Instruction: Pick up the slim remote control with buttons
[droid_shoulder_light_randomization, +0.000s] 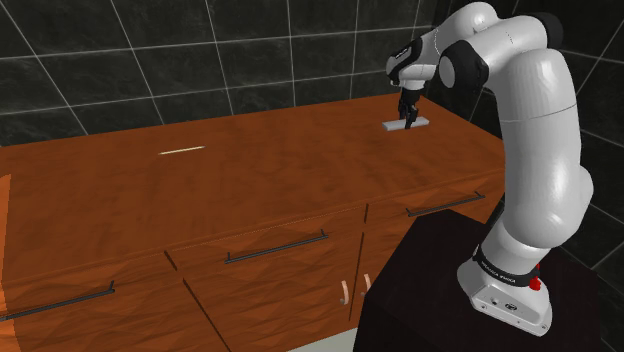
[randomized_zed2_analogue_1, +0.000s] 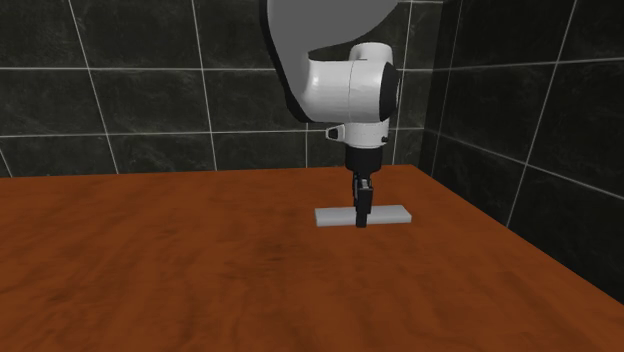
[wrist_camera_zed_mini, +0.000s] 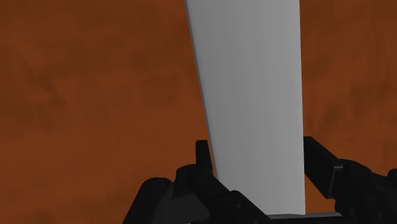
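Claw (randomized_zed2_analogue_1: 362, 221) clasps grey remote (randomized_zed2_analogue_1: 392, 213) flat on wooden counter (randomized_zed2_analogue_1: 150, 260), pale stick (droid_shoulder_light_randomization: 182, 151) well apart

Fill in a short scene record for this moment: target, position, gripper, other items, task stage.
target: grey remote, a plain slab, no buttons visible
position: flat on the wooden counter, near the dark tiled wall
gripper: gripper down over the remote's middle, fingers against both long edges
other items: thin pale strip lying apart on the counter; drawer handles below
task stage: clasped, not yet lifted
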